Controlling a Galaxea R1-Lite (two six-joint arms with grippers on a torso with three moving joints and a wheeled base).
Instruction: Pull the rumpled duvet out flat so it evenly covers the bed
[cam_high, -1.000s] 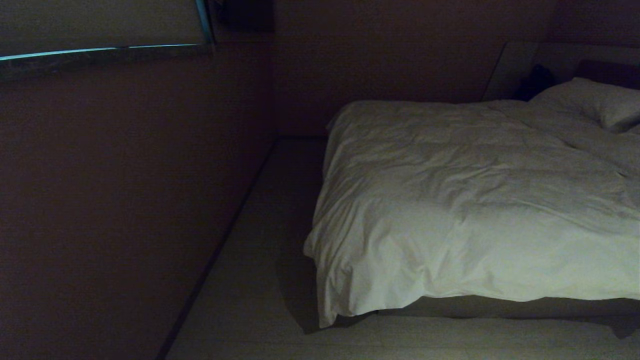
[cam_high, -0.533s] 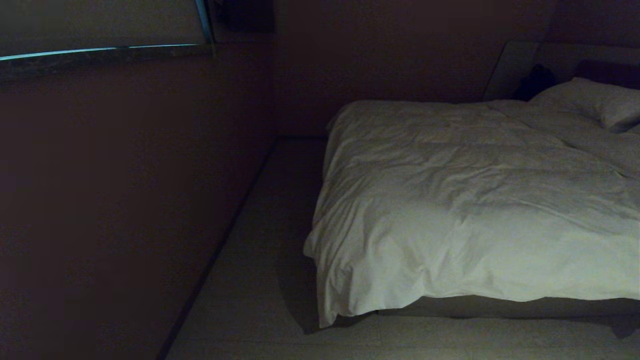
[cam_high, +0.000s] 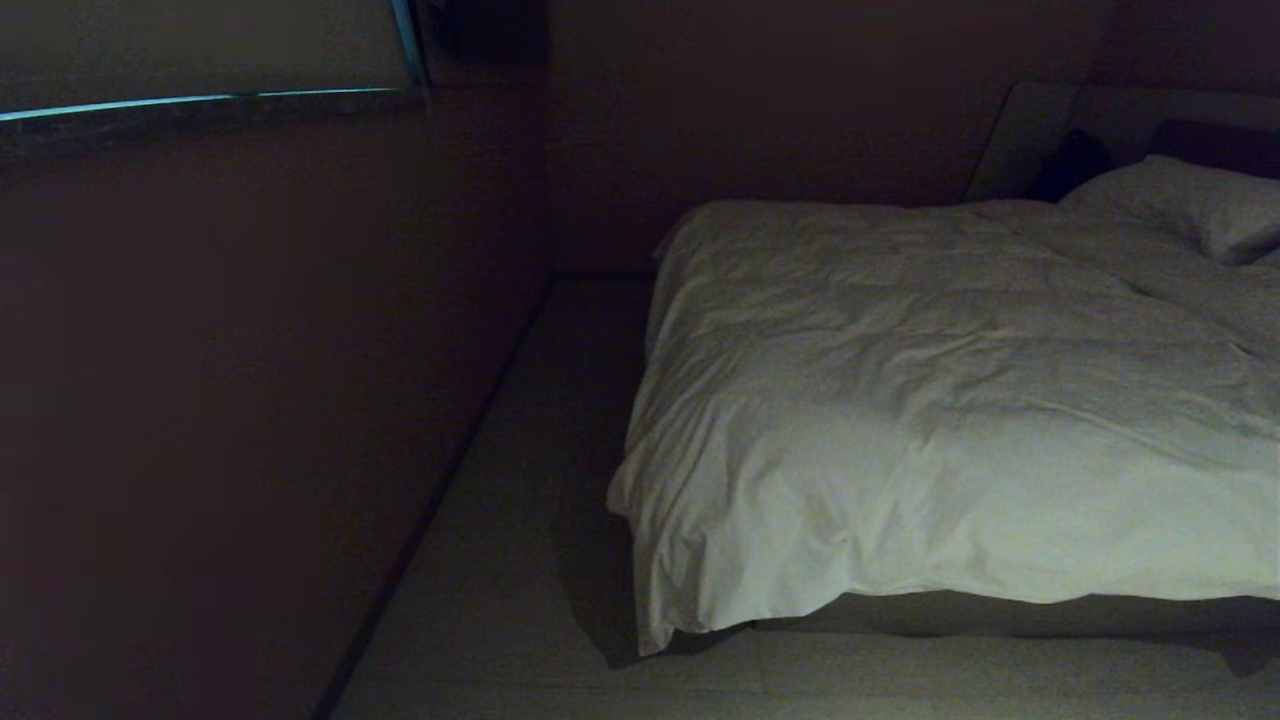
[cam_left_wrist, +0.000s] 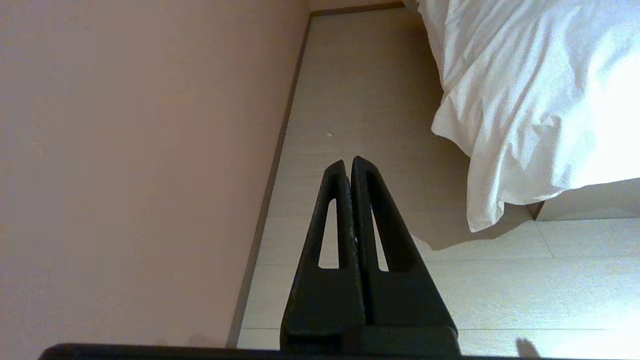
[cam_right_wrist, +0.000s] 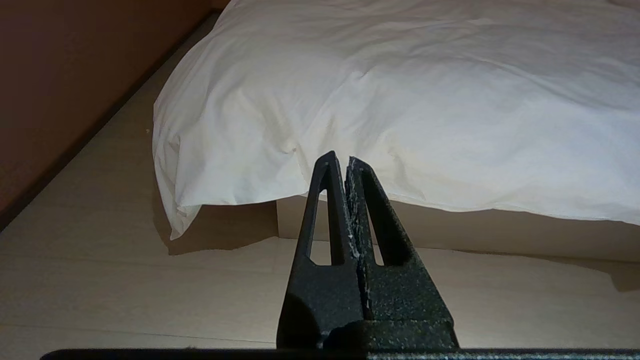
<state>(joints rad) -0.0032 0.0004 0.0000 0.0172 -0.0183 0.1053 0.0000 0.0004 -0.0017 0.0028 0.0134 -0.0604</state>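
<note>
Item: duvet, right of frame, creased over the bed, corner drooping floorward. Left gripper and right gripper: pinched closed, empty, clear of cloth. Advice: approach, grasp corner hem, draw outward evenly

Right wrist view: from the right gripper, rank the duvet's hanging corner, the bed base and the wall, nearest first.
From the shut right gripper, held over the floor:
1. bed base, just beyond the fingertips, under the duvet's edge.
2. duvet's hanging corner, off to one side, drooping to the floor.
3. wall, beyond that corner, farthest.
</note>
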